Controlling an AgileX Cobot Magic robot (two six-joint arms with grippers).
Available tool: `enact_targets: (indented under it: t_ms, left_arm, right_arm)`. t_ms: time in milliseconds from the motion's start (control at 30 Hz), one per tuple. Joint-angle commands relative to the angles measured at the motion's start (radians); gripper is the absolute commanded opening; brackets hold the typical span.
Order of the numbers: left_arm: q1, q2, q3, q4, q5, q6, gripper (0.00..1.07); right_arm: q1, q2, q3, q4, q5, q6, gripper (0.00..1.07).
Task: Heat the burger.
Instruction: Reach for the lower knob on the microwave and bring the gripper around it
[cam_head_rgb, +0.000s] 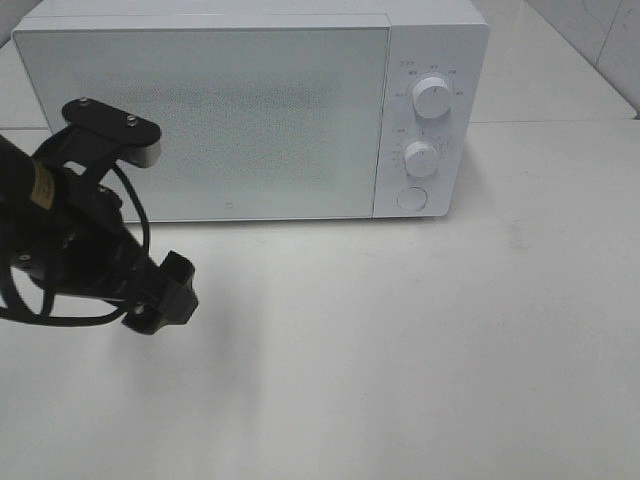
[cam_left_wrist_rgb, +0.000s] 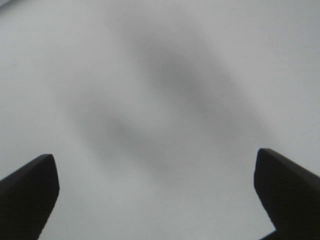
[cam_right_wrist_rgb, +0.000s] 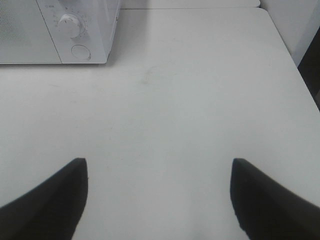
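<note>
The burger is out of view in every frame. A white microwave (cam_head_rgb: 250, 110) stands at the back of the table with its door shut. My left gripper (cam_head_rgb: 165, 295) hangs low over the table in front of the microwave's left half. In the left wrist view, the left gripper (cam_left_wrist_rgb: 155, 170) is open, with only a blurred white surface between its fingers. My right gripper (cam_right_wrist_rgb: 160, 170) is open and empty over bare table, well to the right of the microwave (cam_right_wrist_rgb: 75, 30); it does not show in the exterior high view.
The microwave carries two round knobs (cam_head_rgb: 432, 96) and a round button (cam_head_rgb: 411, 198) on its right panel. The white table (cam_head_rgb: 420, 340) spreads in front of it. Its right edge (cam_right_wrist_rgb: 300, 75) shows in the right wrist view.
</note>
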Motion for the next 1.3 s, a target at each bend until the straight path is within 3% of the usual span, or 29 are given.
enact_targets:
  t_ms: [33, 167, 233, 433, 500, 700, 900, 1300]
  left_arm:
    - [0.034, -0.045, 0.000, -0.037, 0.125, -0.008, 1.00]
    - [0.093, -0.076, 0.000, -0.078, 0.212, -0.002, 1.00]
    - [0.188, -0.123, 0.000, -0.111, 0.298, 0.000, 1.00]
    - [0.289, -0.176, 0.000, -0.116, 0.393, 0.000, 1.00]
    - [0.388, -0.233, 0.000, -0.116, 0.486, 0.000, 1.00]
    - [0.485, -0.345, 0.035, -0.116, 0.579, 0.000, 1.00]
    - [0.514, -0.499, 0.140, -0.110, 0.602, 0.000, 1.00]
    - [0.514, -0.768, 0.254, -0.093, 0.514, 0.004, 1.00]
  right_arm:
    - [-0.004, -0.025, 0.003, -0.002, -0.008, -0.010, 0.75]
    - [-0.004, -0.025, 0.003, -0.002, -0.008, -0.010, 0.75]
    - [-0.004, -0.025, 0.003, -0.002, -0.008, -0.010, 0.75]
    - [-0.004, -0.025, 0.003, -0.002, -0.008, -0.010, 0.75]
    - [-0.004, -0.025, 0.003, -0.002, -0.008, -0.010, 0.75]
    - [-0.004, -0.025, 0.003, -0.002, -0.008, -0.010, 0.75]
    - [-0.004, -0.025, 0.003, -0.002, -0.008, -0.010, 0.75]
    - [-0.004, -0.025, 0.003, -0.002, -0.008, -0.010, 0.75]
